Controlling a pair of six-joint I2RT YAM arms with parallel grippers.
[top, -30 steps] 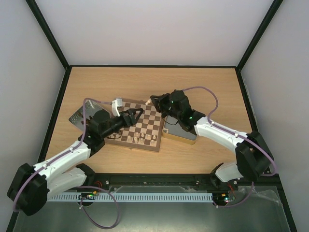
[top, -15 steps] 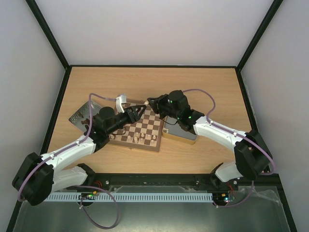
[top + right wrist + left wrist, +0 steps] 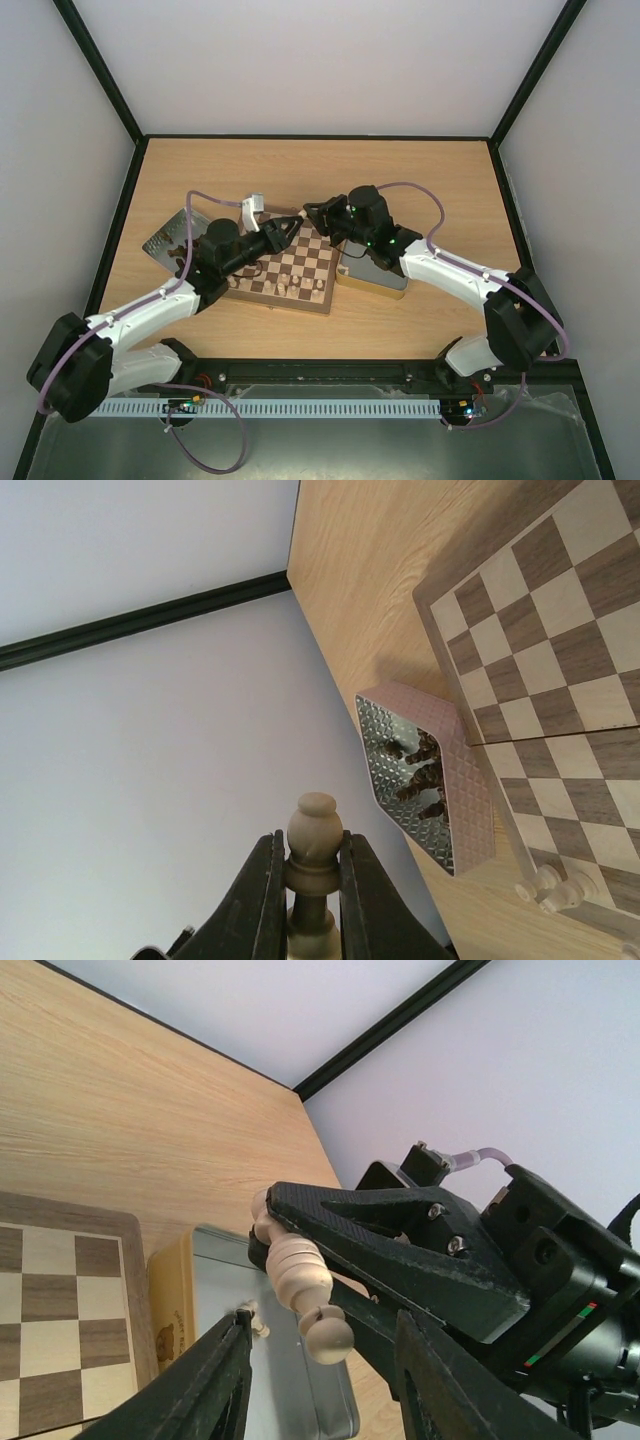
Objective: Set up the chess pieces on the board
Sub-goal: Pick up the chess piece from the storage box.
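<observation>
The board point(image 3: 300, 262) lies mid-table, with a few pale chess pieces point(image 3: 291, 286) on its near row. My right gripper point(image 3: 311, 213) hovers over the board's far edge, shut on a pale bishop point(image 3: 314, 854). In the left wrist view the bishop point(image 3: 297, 1278) sticks out of the right gripper's black fingers point(image 3: 400, 1245). My left gripper point(image 3: 288, 230) is open, and its fingers point(image 3: 210, 1385) stand on either side of the bishop's head without touching it. Dark chess pieces point(image 3: 420, 770) lie in a pink tin with a silvery inside.
The pink tin sits left of the board. A gold square tin point(image 3: 372, 274) with a grey inside point(image 3: 275, 1360) sits at the board's right edge. Both arms meet over the board's far side.
My left gripper has moved away from me and to the right, up to the bishop in the right gripper. The right gripper has shifted slightly left, still shut on the bishop.
</observation>
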